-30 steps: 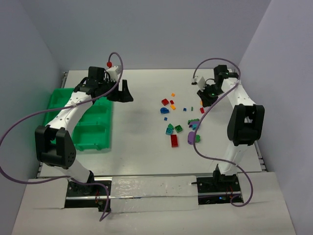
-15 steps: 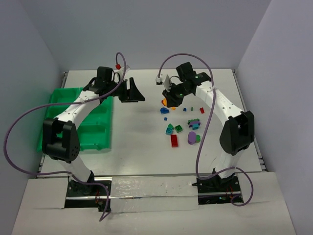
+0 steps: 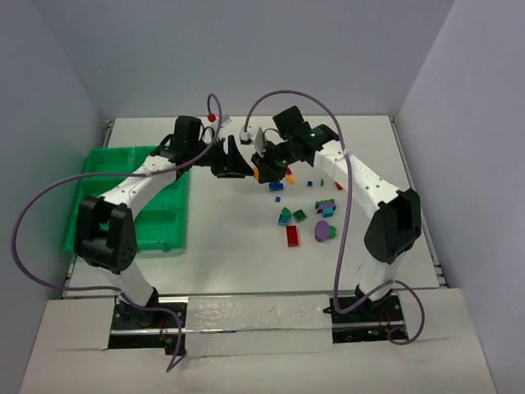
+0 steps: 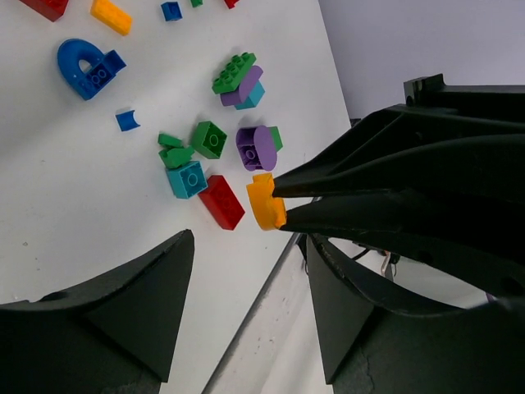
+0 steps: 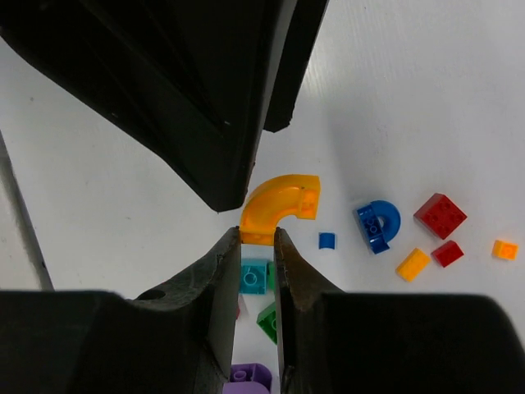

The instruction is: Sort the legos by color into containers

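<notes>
My right gripper (image 5: pixel 256 235) is shut on one end of an orange curved brick (image 5: pixel 280 205), held above the table; it also shows in the top view (image 3: pixel 262 170). My left gripper (image 4: pixel 249 238) is open and empty, its fingertips on either side of and just short of the orange brick (image 4: pixel 264 202). In the top view the left gripper (image 3: pixel 235 162) meets the right one nose to nose at table centre. Loose legos lie to the right: a blue arch (image 4: pixel 86 66), a red brick (image 3: pixel 292 235), a teal brick (image 3: pixel 285 217), a purple piece (image 3: pixel 321 231). The green tray (image 3: pixel 123 201) sits at the left.
More small bricks lie scattered right of centre: a green one (image 3: pixel 300 216), a stacked green, purple and teal cluster (image 3: pixel 326 207), a red one (image 3: pixel 339 185). Purple cables loop above both arms. The walls close in at the left, the right and the back.
My right gripper has swung left from the far right side to table centre, carrying the orange curved brick. My left gripper has moved right to meet it.
</notes>
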{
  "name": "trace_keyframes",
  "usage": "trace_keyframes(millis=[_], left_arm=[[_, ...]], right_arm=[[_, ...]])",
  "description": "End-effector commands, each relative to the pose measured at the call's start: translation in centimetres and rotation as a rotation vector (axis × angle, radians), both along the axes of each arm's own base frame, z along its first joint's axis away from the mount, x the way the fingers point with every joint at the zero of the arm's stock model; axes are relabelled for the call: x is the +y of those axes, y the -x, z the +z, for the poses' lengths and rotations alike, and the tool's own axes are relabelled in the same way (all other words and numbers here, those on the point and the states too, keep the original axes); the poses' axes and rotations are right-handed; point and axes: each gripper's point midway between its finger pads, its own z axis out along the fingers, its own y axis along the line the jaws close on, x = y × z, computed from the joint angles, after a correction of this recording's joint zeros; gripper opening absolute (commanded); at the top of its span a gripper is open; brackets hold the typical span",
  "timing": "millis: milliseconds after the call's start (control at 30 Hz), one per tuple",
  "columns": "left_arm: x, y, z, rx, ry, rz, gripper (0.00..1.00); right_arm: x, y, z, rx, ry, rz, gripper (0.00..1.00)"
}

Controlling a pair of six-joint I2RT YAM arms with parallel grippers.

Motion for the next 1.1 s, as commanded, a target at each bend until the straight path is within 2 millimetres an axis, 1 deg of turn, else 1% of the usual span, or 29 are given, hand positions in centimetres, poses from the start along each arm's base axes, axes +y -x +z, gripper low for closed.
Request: trace_keyframes(millis=[0,333,467,500,533,567,600,633,667,700,767,800,833,933,967,1033,1067], left_arm=[[-0.8,0.1,0.8,-0.011,0.051,-0.026,0.65],[-1.5,0.7,1.0,0.048,0.119,-0.058,0.48],[-1.6,1.1,1.0,0.068,0.139,-0.068,0.35],[-1.6,1.4,0.9,0.078,0.145,-0.075,0.28],[-1.6,1.5,0.8,0.084,0.151,-0.075,0.20],[-1.6,1.6,1.1,0.075,0.157,-0.080,0.19],[-1.6,1.6,1.0,0.083,0.159,-0.075,0.13],[-1.5,1.7,1.0,0.082,0.157,-0.074,0.04],[-1.3,1.8,0.9,0.083,0.154,-0.072,0.00],[-1.1,1.8,0.9,0.083,0.152,-0.066,0.00],[-0.5,1.9,0.9,0.081,0.152,-0.050,0.00],[0.3,1.7,1.0,0.074,0.153,-0.030,0.00],[1.5,1.2,0.9,0.059,0.148,0.002,0.00],[5.5,-0.4,1.2,0.001,0.088,0.099,0.00],[7.5,-1.3,1.2,-0.034,0.038,0.144,0.00],[12.5,-3.5,1.1,-0.157,-0.104,0.219,0.00],[14.3,-4.3,1.3,-0.191,-0.174,0.254,0.00]], right_arm=[[1.5,-0.3,2.6,-0.052,-0.059,0.004,0.18],[2.7,0.3,3.3,-0.061,-0.083,0.022,0.18],[3.1,0.4,3.5,-0.068,-0.087,0.023,0.18],[3.1,0.3,3.5,-0.069,-0.089,0.020,0.18],[3.2,0.3,3.6,-0.070,-0.094,0.017,0.19],[3.2,0.3,3.6,-0.067,-0.095,0.014,0.19],[3.3,0.2,3.6,-0.072,-0.097,0.008,0.22],[3.3,0.0,3.7,-0.074,-0.096,-0.003,0.26],[3.4,-0.1,3.7,-0.078,-0.095,-0.012,0.38],[3.3,-0.2,3.7,-0.081,-0.091,-0.025,0.53],[3.0,-0.4,3.7,-0.085,-0.082,-0.049,0.74],[2.8,-0.4,3.8,-0.090,-0.079,-0.056,0.89],[2.5,-0.3,3.9,-0.098,-0.077,-0.061,1.00],[2.0,0.1,4.0,-0.105,-0.082,-0.070,1.00],[1.6,0.3,4.0,-0.100,-0.086,-0.077,1.00],[1.1,0.5,3.9,-0.081,-0.095,-0.083,1.00],[0.8,0.5,3.7,-0.073,-0.094,-0.090,1.00]])
